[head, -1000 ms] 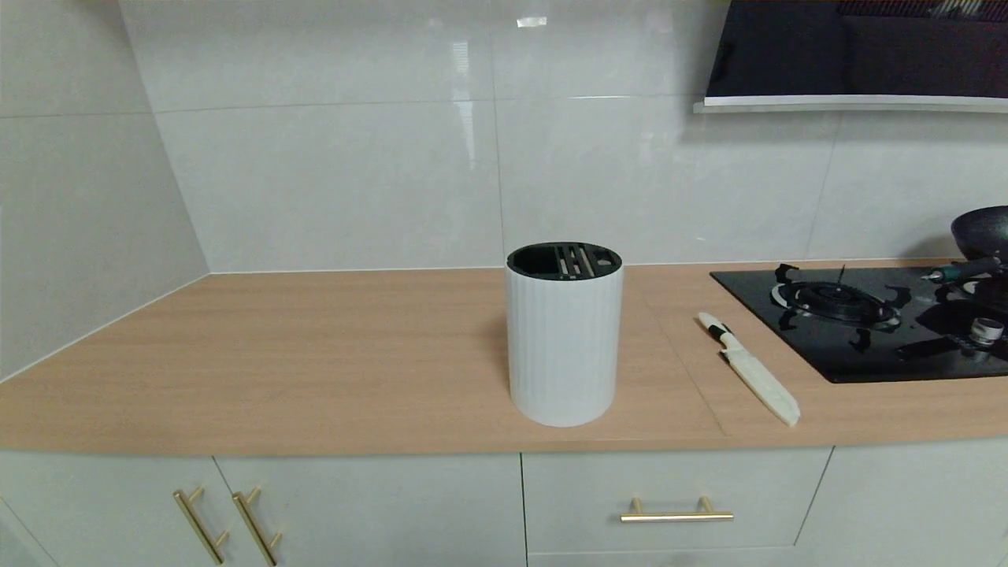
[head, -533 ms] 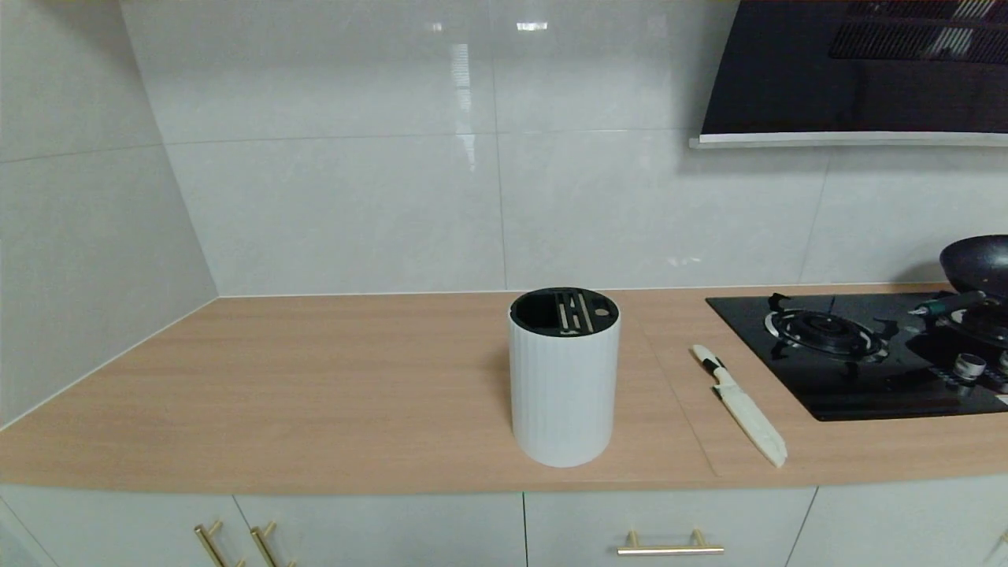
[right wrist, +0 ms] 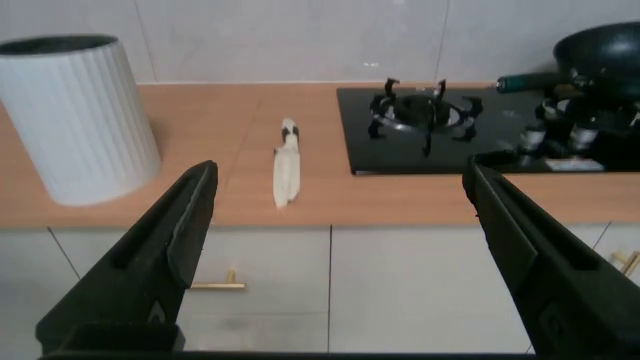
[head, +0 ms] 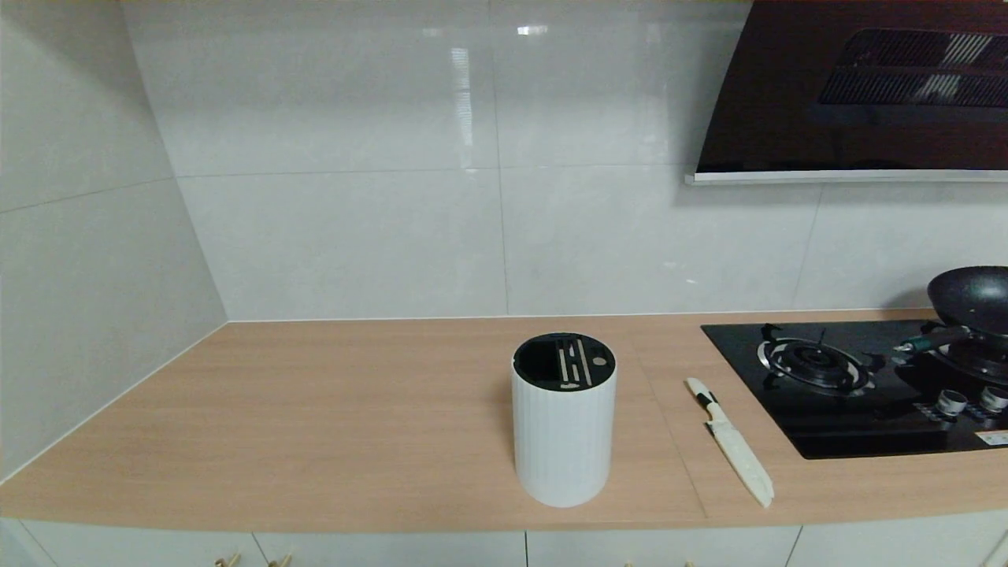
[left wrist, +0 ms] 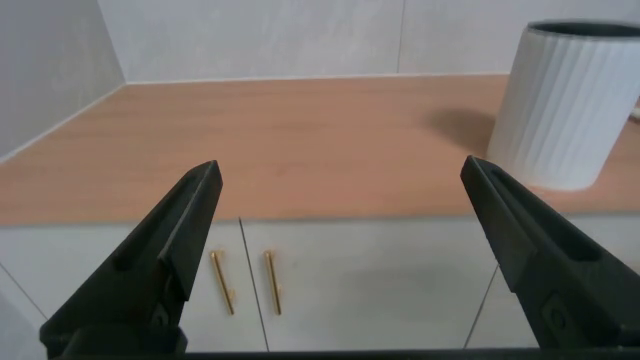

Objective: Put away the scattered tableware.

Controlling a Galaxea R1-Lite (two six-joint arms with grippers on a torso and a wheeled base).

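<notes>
Knife (head: 728, 441) lies near white holder (head: 563, 425); left gripper (left wrist: 340, 170), right gripper (right wrist: 340, 172) spread wide, empty.

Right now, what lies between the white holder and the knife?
Only bare countertop, crossed by a thin seam, separates holder and knife, in the head view.

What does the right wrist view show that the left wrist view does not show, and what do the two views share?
Right wrist view: the knife lying flat on the counter, the black gas stove, a dark pan and one gold drawer handle, seen past the open right gripper. Left wrist view: two gold door handles, the side wall and the open left gripper. Both: the white ribbed holder standing upright on the wooden counter.
</notes>
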